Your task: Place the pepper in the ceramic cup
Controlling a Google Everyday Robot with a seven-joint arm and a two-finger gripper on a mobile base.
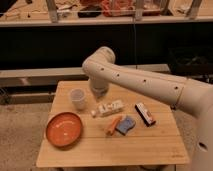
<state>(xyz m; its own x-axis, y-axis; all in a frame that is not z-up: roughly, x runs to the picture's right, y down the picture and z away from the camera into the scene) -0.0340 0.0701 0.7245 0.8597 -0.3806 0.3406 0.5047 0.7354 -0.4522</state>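
The pepper (114, 124) is slim and orange and lies on the wooden table (150, 145), touching the left side of a blue sponge (126, 125). The ceramic cup (77, 98) is small and pale and stands upright at the back left of the table, with nothing showing in it. My white arm (145, 82) reaches in from the right and bends down behind the table's middle. The gripper (98, 92) hangs at its end, just right of the cup and well behind the pepper, and holds neither.
A round orange-red plate (64, 129) sits at the front left. A white oblong object (110, 108) lies between the cup and the pepper. A dark-and-red packet (145, 113) lies right of the sponge. Dark shelving stands behind the table.
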